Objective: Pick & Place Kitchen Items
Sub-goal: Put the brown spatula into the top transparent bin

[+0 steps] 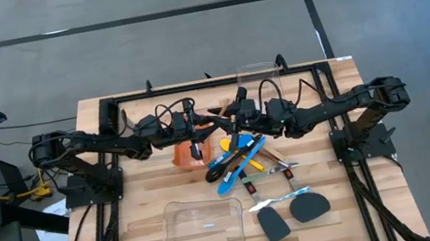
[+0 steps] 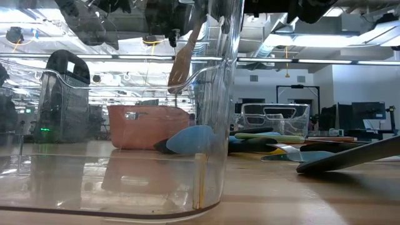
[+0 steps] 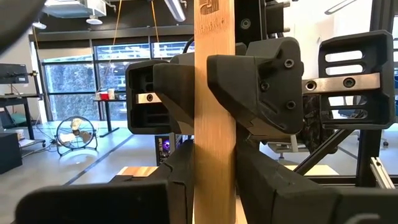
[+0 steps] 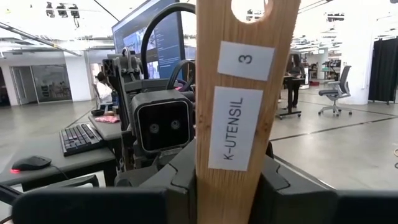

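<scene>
High view: both arms meet mid-table above the orange bin (image 1: 184,154).
Left gripper (image 3: 214,180): clamped on the wooden utensil (image 3: 214,112).
Right gripper (image 4: 227,186): clamped on its handle, label "K-UTENSIL", "3".
Utensil: held upright in the air between the 2 grippers.

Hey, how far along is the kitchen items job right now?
Done: nothing I can confirm; the arms hide the inside of the orange bin. In hand: the left tool and the right tool both grip one wooden utensil held up in the air. Left: a pile of utensils and two black spatulas lie on the table.
</scene>
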Robot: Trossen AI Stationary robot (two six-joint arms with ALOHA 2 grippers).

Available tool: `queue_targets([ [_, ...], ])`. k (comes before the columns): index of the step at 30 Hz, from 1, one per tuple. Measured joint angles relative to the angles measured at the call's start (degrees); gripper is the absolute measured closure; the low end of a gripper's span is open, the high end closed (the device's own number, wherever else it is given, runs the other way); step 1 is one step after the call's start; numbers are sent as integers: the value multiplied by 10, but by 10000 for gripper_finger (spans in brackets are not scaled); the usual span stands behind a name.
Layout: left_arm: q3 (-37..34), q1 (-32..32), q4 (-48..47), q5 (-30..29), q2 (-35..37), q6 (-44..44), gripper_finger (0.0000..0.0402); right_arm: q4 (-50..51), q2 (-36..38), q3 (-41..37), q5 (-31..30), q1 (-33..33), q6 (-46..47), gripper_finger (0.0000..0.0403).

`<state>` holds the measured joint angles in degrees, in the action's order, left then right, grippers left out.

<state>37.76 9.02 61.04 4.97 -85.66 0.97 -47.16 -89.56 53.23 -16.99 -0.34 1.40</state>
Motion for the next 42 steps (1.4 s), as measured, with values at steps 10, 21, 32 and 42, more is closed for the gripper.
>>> queue_targets([
  [10, 0, 0, 1, 0, 0, 0, 321, 0, 0, 0, 0, 0, 1, 327],
  [21, 0, 0, 7, -20, 0, -21, 300, 2, 0, 0, -2, 0, -1, 327],
  [32, 0, 1, 4, -20, 0, -32, 235, 2, 0, -1, -14, 0, -10, 327],
  [42, 0, 1, -150, -20, 100, -25, 232, 111, 64, -1, -64, 8, -37, 327],
])
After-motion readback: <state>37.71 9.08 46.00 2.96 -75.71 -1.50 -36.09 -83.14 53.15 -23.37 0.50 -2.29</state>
